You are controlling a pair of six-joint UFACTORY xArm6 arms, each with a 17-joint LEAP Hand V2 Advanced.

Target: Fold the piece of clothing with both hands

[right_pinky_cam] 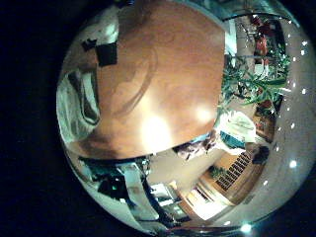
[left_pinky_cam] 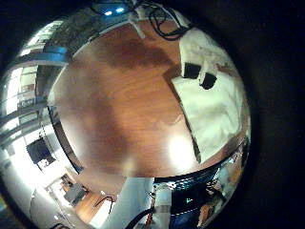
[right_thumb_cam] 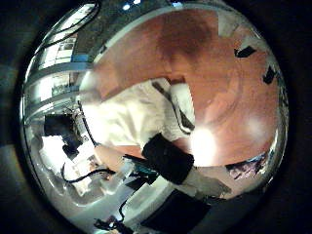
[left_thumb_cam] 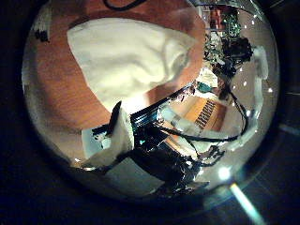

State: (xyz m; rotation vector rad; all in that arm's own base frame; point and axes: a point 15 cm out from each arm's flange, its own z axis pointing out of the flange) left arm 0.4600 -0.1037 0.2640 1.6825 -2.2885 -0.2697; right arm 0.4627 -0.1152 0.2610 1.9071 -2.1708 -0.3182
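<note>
The right hand (right_thumb_cam: 174, 138) was seen from its own palm, with one finger (right_thumb_cam: 181, 105) stretched out straight above the garment (right_thumb_cam: 132, 117). Nothing was gripped by it, so the hand was taken to be released. The garment was spread on the table (right_thumb_cam: 224, 102) right under that finger, close to the palm, with folds and a seam showing near the fingertip. It was not lifted from the wood anywhere that could be seen.

With the tabletop read as a dial and the garment set at twelve o'clock, bare wood was left from the centre out to six o'clock. Two black tips of the robot's own fingers were seen above that bare wood, apart from the garment in this view.

The left hand (left_thumb_cam: 112, 148) was seen only in part at the edge of its thumb-side view. Whether it was released or clenched could not be told. The garment was laid out flat on the table well clear of that palm and was not held by it. Some leafy plants (right_pinky_cam: 249, 84) were seen beyond the table's edge.
</note>
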